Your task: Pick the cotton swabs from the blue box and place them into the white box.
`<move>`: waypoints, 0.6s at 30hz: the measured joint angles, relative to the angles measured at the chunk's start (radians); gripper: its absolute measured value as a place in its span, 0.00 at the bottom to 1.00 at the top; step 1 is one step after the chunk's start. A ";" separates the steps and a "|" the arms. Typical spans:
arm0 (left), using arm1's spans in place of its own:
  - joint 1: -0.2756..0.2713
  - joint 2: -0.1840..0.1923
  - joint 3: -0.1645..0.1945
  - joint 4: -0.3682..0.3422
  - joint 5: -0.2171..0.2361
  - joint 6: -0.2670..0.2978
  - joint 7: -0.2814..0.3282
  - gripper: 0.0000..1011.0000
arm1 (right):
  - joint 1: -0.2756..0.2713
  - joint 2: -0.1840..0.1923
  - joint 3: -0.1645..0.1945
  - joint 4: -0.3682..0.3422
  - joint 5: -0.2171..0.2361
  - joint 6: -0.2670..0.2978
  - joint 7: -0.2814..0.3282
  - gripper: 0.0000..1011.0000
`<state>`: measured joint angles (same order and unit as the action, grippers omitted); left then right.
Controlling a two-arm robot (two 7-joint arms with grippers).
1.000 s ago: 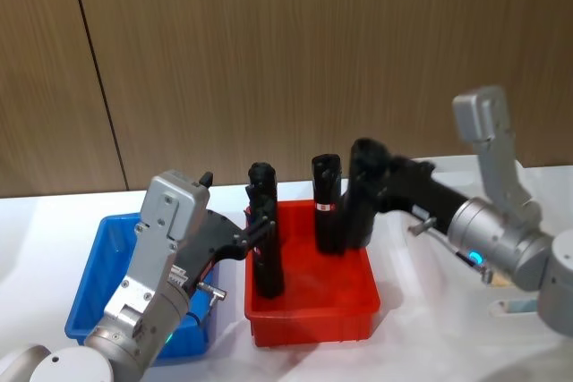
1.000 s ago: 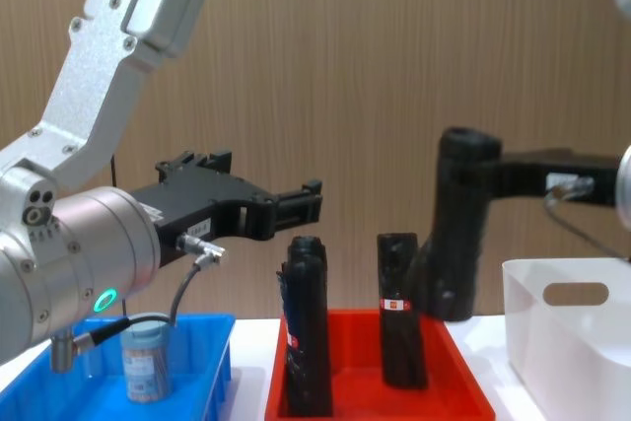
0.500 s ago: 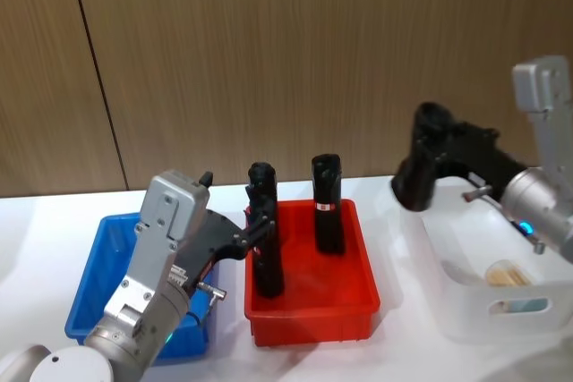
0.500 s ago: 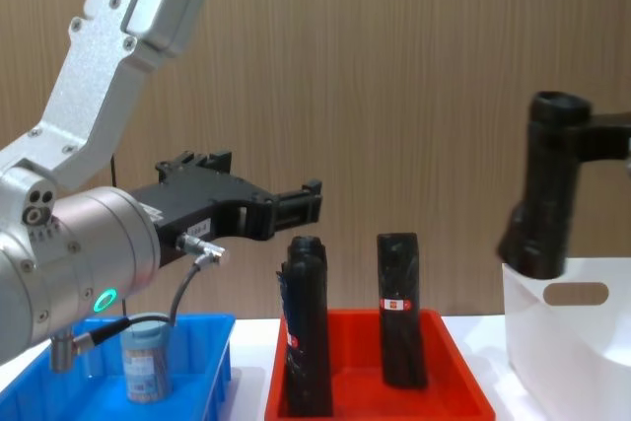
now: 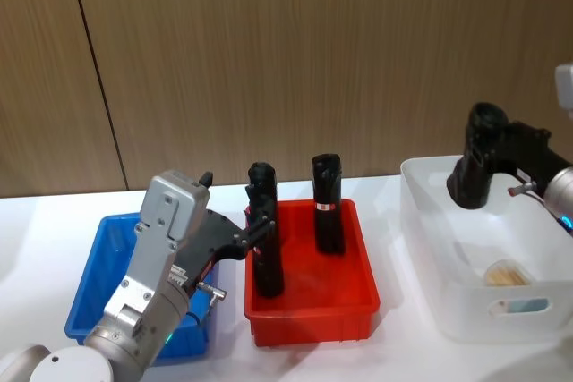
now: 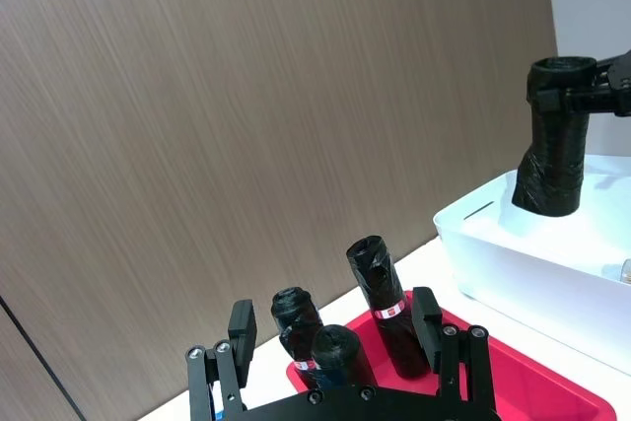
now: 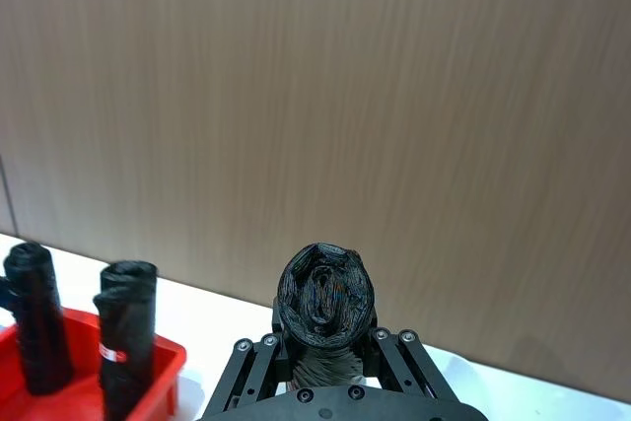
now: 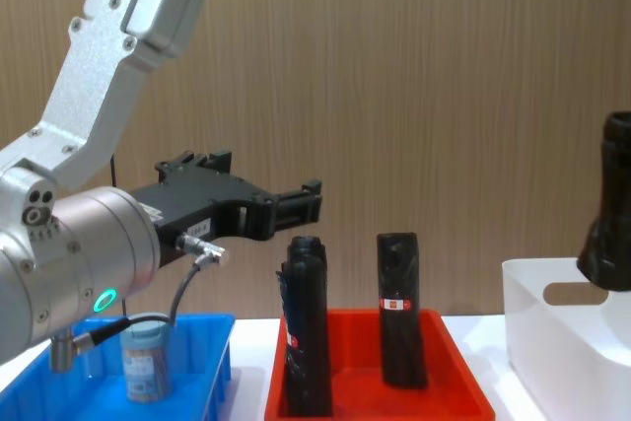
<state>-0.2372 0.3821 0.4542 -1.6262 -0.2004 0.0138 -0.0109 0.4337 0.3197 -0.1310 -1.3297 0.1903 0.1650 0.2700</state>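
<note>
One cotton swabs jar (image 8: 146,366) with a pale lid stands in the blue box (image 8: 219,354) at the left. More cotton swabs (image 5: 507,273) lie inside the white box (image 5: 421,221) at the right. My left gripper (image 8: 314,202) hangs open and empty between the blue box and the red bin, its fingers (image 6: 242,327) spread wide. My right gripper (image 5: 508,148) is shut on a tall black cylinder (image 5: 476,167), held above the white box's far end. That cylinder (image 7: 325,305) sits between the right fingers in the right wrist view.
A red bin (image 5: 313,319) stands between the two boxes with black cylinders (image 5: 328,203) upright in it, one (image 5: 265,243) close under my left gripper. A wooden wall runs behind the white table.
My right gripper has carried the black cylinder rightward from over the red bin to above the white box. The left arm has not moved.
</note>
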 joint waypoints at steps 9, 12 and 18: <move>0.000 0.000 0.000 0.000 0.000 0.000 0.000 0.99 | 0.023 0.003 0.003 0.089 -0.018 -0.004 0.003 0.35; 0.000 0.000 0.000 0.000 0.000 0.000 0.000 0.99 | 0.033 0.000 0.002 0.122 -0.022 -0.008 0.007 0.35; 0.000 0.000 0.000 0.000 0.000 0.000 0.000 0.99 | 0.052 -0.008 -0.006 0.188 -0.023 -0.016 0.014 0.35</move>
<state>-0.2372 0.3821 0.4542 -1.6262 -0.2004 0.0139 -0.0109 0.4858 0.3121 -0.1366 -1.1422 0.1676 0.1491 0.2838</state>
